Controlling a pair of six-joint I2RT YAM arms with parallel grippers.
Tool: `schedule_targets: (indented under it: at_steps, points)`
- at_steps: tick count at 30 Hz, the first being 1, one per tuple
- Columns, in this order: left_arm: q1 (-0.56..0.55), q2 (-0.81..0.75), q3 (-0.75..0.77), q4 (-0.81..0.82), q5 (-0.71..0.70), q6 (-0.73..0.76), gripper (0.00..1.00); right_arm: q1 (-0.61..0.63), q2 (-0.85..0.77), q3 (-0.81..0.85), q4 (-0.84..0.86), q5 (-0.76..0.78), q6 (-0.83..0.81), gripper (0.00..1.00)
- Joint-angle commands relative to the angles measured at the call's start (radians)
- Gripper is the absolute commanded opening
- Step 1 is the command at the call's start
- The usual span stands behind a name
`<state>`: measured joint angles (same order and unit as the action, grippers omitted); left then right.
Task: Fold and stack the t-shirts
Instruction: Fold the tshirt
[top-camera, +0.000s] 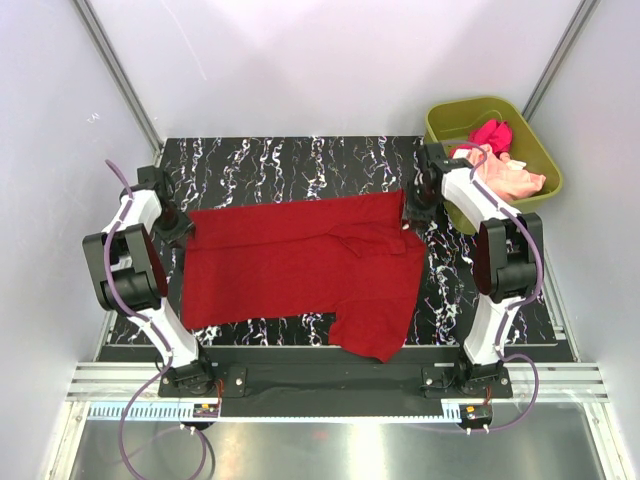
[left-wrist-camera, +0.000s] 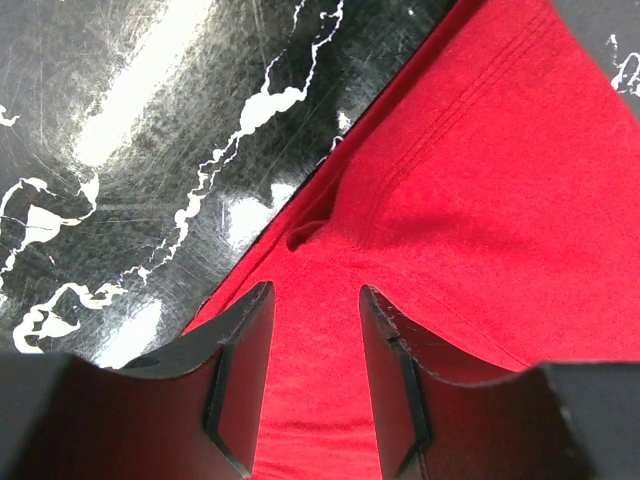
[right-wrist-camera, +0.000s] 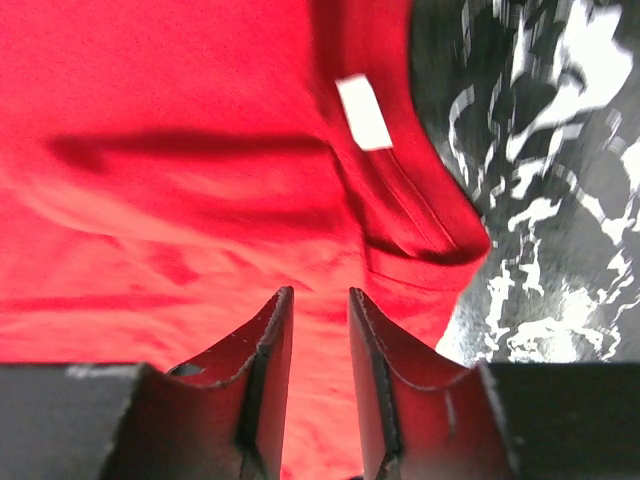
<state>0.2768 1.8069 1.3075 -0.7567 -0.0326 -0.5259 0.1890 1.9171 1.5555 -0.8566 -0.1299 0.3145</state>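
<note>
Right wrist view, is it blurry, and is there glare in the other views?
Right wrist: yes, the red shirt and its white tag are smeared. Left wrist: sharp, with a bright glare streak on the glossy table. Top external: evenly lit, in focus.

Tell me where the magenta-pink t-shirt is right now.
The magenta-pink t-shirt lies bunched inside the olive-green tub at the far right of the top external view, next to the pale peach t-shirt.
</note>
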Motion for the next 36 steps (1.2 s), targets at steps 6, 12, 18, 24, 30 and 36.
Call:
schedule_targets:
  at_steps: [6,12,18,24,30,36]
  points:
    - [0.033,0.011,-0.007,0.039,0.02,-0.008,0.42,0.006,-0.046,-0.117,0.073,-0.034,-0.006,0.41]
    - [0.035,0.055,0.006,0.048,0.026,-0.006,0.43,0.004,-0.05,-0.13,0.083,-0.053,0.009,0.45]
    - [0.036,0.075,-0.005,0.083,0.063,-0.01,0.45,0.004,-0.044,-0.137,0.088,-0.063,0.012,0.45]
    - [0.036,0.094,-0.005,0.1,0.077,-0.006,0.44,0.006,-0.032,-0.141,0.094,-0.073,0.018,0.45]
    - [0.038,0.108,0.021,0.083,0.068,0.0,0.24,0.003,-0.015,-0.137,0.076,-0.065,0.028,0.45]
    - [0.036,0.091,0.027,0.066,0.05,0.004,0.1,0.004,-0.02,-0.159,0.073,-0.071,0.046,0.41]
